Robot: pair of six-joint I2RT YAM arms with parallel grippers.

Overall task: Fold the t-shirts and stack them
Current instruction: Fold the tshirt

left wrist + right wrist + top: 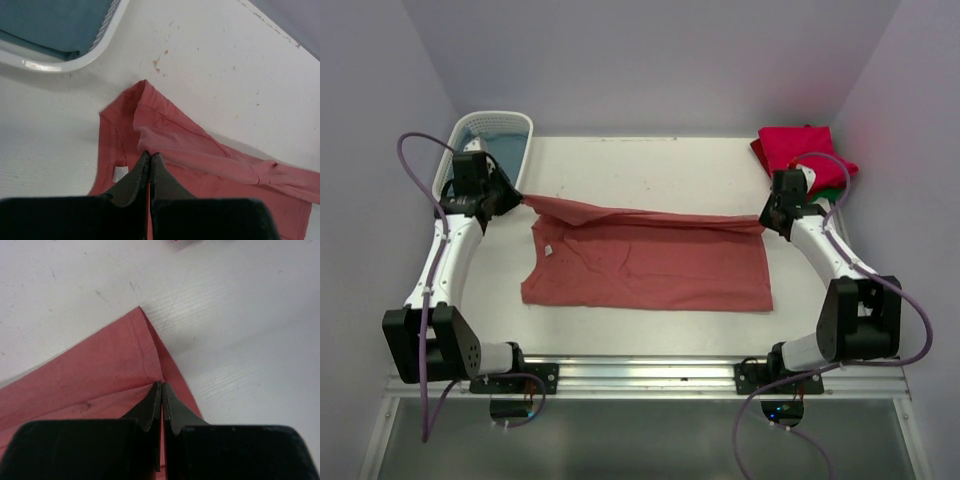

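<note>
A large salmon-red t-shirt point(650, 265) lies spread across the middle of the table, and its far edge is pulled up into a taut fold between the two grippers. My left gripper point(521, 199) is shut on the fold's left end point(145, 142); its tips point(150, 155) pinch the cloth beside a white neck label point(120, 173). At the fold's right corner point(145, 340), my right gripper point(766, 222) is likewise shut on the cloth, fingertips point(161, 385) together. A crimson-pink t-shirt point(798, 148) sits folded at the back right, with a bit of green t-shirt point(832, 193) showing under it.
A white lattice basket point(525, 128) holding teal cloth point(55, 22) stands at the back left, close behind the left gripper. Grey walls enclose the table on three sides. A metal rail point(650, 378) with the arm bases runs along the near edge.
</note>
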